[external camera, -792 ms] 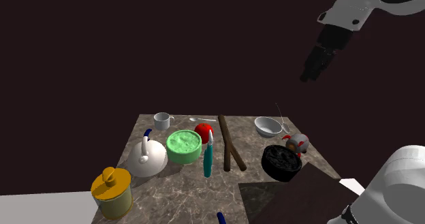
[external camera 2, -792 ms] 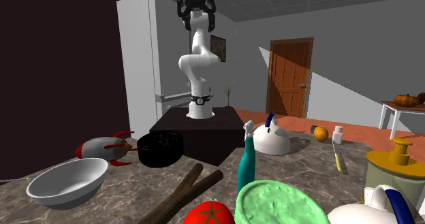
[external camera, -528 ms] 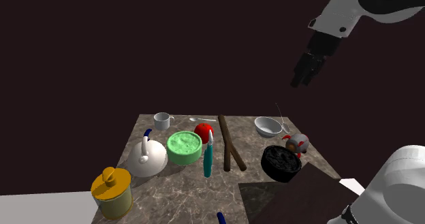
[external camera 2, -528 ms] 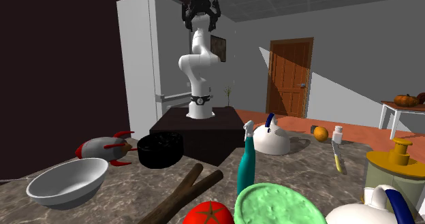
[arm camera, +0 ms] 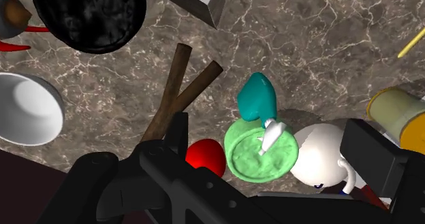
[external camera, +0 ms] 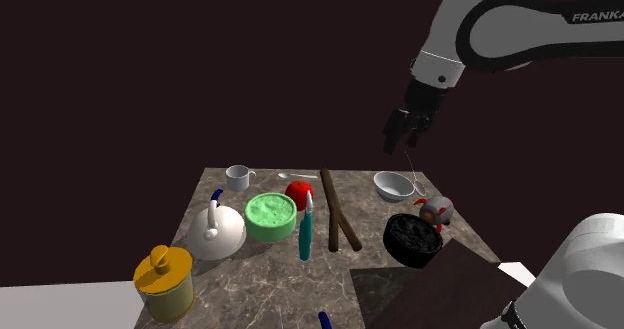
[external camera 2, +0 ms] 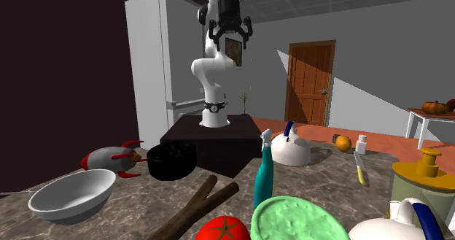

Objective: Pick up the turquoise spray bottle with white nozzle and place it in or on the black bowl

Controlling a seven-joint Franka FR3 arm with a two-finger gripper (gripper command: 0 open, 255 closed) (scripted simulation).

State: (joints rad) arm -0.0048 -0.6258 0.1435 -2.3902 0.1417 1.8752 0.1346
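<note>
Counter: brown-grey marbled stone [external camera: 262,282]. In the shoulder view its far edge met a dark, blank backdrop.
Counter, shoulder view's left: yellow lidded canister [external camera: 164,280] stood at the near corner. White teapot [external camera: 217,233] was just beside it, and a white mug [external camera: 238,177] sat at the far edge.
Counter, middle: green bowl [external camera: 270,214] had a red tomato [external camera: 299,193] behind it.
Task's thing: turquoise spray bottle [external camera: 305,235] sat on the counter just beside the green bowl, between it and two brown sticks [external camera: 335,212]. Its white nozzle pointed toward the far edge. Upright or lying: could not tell.
Counter, right: white bowl [external camera: 394,185] sat far back, with a red-finned toy rocket [external camera: 435,210] nearer. Black bowl [external camera: 413,239] was nearest the stand [external camera: 430,289] and well apart from the bottle.
Tool: the tool [external camera: 400,139] hung high over the counter's far right part. Its fingers [arm camera: 178,131] were spread wide and held nothing.
Room, second exterior view: white refrigerator [external camera 2: 153,63] stood behind the arm against grey walls. Right of it was a brown panelled door [external camera 2: 312,85], then a small side table [external camera 2: 414,118] with a pumpkin [external camera 2: 436,106].
Second exterior view, further: a second teapot [external camera 2: 293,149], white with a blue handle, stood by the stand.
Wrist view: the nozzle overlapped the green bowl's rim.
</note>
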